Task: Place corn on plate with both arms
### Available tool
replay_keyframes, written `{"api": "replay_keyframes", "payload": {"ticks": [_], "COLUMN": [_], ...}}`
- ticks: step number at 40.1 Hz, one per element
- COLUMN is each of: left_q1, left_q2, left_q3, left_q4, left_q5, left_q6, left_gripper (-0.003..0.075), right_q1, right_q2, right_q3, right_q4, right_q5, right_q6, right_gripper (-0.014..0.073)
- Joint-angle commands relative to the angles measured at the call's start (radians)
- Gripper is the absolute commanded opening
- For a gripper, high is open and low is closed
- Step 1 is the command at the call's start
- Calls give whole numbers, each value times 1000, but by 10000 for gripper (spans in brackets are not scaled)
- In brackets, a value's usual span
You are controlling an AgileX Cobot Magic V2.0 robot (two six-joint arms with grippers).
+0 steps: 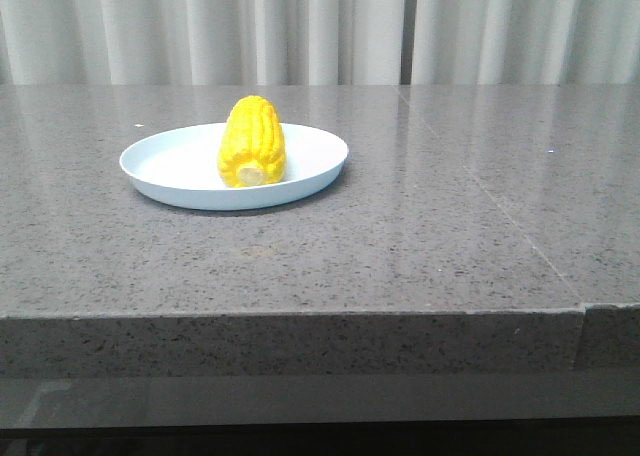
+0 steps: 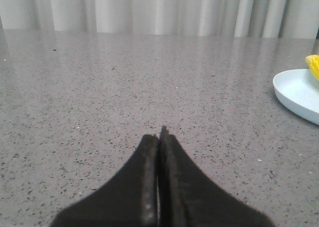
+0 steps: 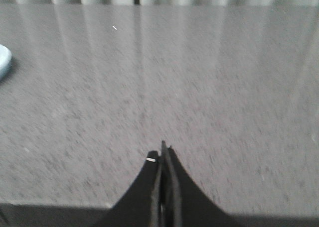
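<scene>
The yellow corn (image 1: 253, 141) lies on the pale blue-white plate (image 1: 170, 161), its stub end toward the camera, on the left-centre of the table. In the left wrist view the plate's rim (image 2: 299, 92) and a sliver of corn (image 2: 313, 65) show at one edge. My left gripper (image 2: 159, 135) is shut and empty over bare table, well apart from the plate. My right gripper (image 3: 163, 152) is shut and empty near the table's front edge; a bit of plate rim (image 3: 3, 60) shows at the left edge of its view. Neither gripper shows in the front view.
The grey speckled stone table (image 1: 450, 226) has a seam on its right part and a front edge (image 1: 300, 316). White curtains (image 1: 320, 26) hang behind it.
</scene>
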Motion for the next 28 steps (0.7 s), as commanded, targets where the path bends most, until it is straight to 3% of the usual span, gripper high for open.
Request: {"api": "replay_keyframes", "payload": {"ticks": [1,7,28], "left_q1": [2,2,2], "left_q2": [-21,-21,-20], "left_q3": [4,4,4], "left_q4": [-7,-7,-7], "left_q5": [-94,-94,-94], "left_q6": [1,1,1], "left_gripper": [-20,-20,-20], "right_q1": [-25,-34,-34], "right_q2": [-37,-72,-72], "right_q3": [44,118,115], "right_q4": [-17,-16,-16], "right_q5": [-113,-145,-133], "right_q6": [-1,-1,-1], "right_gripper": [-82,-82,-82]}}
